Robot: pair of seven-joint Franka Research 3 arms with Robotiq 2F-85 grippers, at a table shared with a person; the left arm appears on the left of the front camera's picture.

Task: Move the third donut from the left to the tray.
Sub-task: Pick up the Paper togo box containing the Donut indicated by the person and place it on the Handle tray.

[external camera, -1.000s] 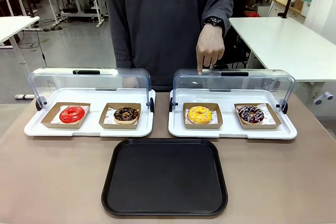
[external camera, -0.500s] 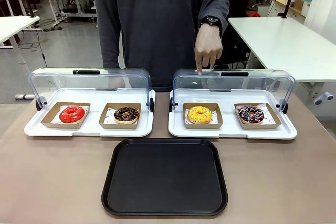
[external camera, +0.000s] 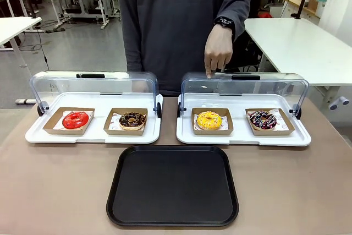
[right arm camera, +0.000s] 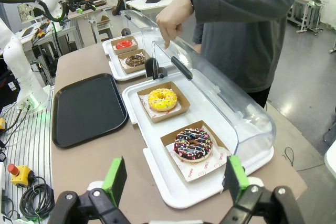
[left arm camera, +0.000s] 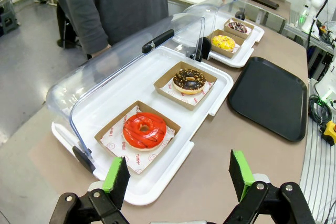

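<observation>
- The left gripper (left arm camera: 178, 176) had its jaws spread wide with nothing between them. A red-iced donut (left arm camera: 144, 130) lay just ahead of them, and the third donut (left arm camera: 223, 42) sat far ahead and off toward the right-hand finger, in the farther case.
- The tray (right arm camera: 86, 109) lay bare, ahead of the right gripper's jaws and out beyond their left-hand finger.
- In the right wrist view the third donut (right arm camera: 162, 99) sat ahead of the jaws, roughly on their centre line. It rested in its cardboard holder (right arm camera: 180, 110) on the white case (right arm camera: 157, 179), with a chocolate-iced donut (right arm camera: 192, 144) between it and the jaws.
- The clear lid (right arm camera: 220, 90) was rolled back behind the donuts, so the approach from the jaws' side looked open. The person's hand (right arm camera: 172, 20) pointed down at the lid's far end, beyond the donut.
- The donut would likely be light, soft and easily crushed, and its yellow icing would smear under the pads. The holder's stiff side walls seemed the better hold, though how rigid the card was could not be judged from here.
- The right gripper (right arm camera: 174, 178) hovered short of the case with its jaws fully apart and empty, apparently too narrow to straddle the holder.
</observation>
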